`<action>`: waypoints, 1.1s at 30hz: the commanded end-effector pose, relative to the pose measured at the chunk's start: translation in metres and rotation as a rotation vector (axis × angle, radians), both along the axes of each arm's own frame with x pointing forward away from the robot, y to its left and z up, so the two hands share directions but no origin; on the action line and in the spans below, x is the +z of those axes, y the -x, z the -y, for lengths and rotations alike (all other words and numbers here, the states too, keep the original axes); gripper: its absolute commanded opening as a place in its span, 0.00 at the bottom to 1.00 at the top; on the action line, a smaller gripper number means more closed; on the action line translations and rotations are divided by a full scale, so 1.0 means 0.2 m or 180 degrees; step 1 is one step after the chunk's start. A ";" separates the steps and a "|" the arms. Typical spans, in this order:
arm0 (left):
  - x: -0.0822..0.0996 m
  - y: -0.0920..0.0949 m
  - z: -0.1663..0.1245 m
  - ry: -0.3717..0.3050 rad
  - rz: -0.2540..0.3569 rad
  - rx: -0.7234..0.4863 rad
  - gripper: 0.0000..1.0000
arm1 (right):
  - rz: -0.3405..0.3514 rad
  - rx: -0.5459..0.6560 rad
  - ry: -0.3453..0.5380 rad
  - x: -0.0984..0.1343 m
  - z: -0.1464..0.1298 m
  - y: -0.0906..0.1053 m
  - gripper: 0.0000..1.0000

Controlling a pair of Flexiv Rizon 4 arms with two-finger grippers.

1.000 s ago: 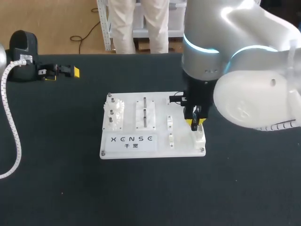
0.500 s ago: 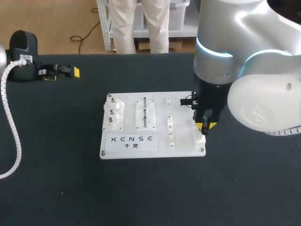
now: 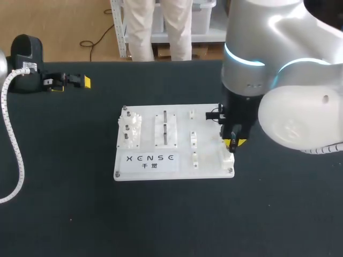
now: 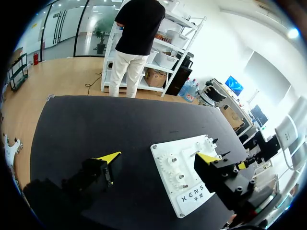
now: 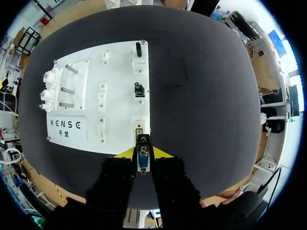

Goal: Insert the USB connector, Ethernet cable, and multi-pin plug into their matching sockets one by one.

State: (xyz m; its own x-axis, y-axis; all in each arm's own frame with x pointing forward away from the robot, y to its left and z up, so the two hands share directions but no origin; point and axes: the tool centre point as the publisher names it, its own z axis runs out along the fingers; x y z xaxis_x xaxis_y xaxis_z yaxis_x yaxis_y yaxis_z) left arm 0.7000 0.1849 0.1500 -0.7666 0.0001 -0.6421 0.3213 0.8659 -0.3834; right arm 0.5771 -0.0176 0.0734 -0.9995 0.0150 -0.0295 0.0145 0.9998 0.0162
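The white board (image 3: 144,171) lies mid-table. My right gripper (image 3: 234,143) hangs over its front right corner, shut on a metal multi-pin plug (image 5: 143,160). The plug's nose points at the white socket (image 5: 139,128) just ahead of the fingers; whether they touch I cannot tell. Further along that edge of the board (image 5: 120,115), two black plugs (image 5: 139,89) (image 5: 138,49) stand in their sockets. My left gripper (image 3: 80,81) rests at the table's far left. It stands open (image 4: 158,157) with nothing between its fingers, the board (image 4: 192,199) well ahead of it.
The board also carries white gears on pegs (image 3: 130,128), a block with upright metal pegs and small white clips (image 3: 193,138). A white corrugated hose (image 3: 13,139) runs down the left side of the black table.
My right arm has carried the plug slightly to the right, near the board's right edge, and is still moving slowly. The left arm has stayed still.
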 end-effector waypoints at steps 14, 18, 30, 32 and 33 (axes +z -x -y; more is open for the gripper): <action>0.00 0.00 0.00 0.0000 0.0000 0.0000 1.00 | -0.0029 -0.0010 0.0022 -0.02 -0.02 -0.03 0.00; 0.00 0.00 0.00 0.0000 0.0000 0.0000 1.00 | -0.0025 -0.0021 0.0034 -0.02 -0.02 -0.03 0.00; 0.00 0.00 0.00 0.0000 0.0000 0.0000 1.00 | -0.0024 -0.0033 0.0043 -0.03 -0.01 -0.05 0.00; 0.00 0.00 0.00 0.0000 0.0000 0.0000 1.00 | -0.0029 -0.0028 0.0044 -0.03 -0.02 -0.05 0.00; 0.00 0.00 0.00 0.0000 0.0000 0.0000 1.00 | -0.0030 -0.0026 0.0047 -0.03 -0.02 -0.04 0.00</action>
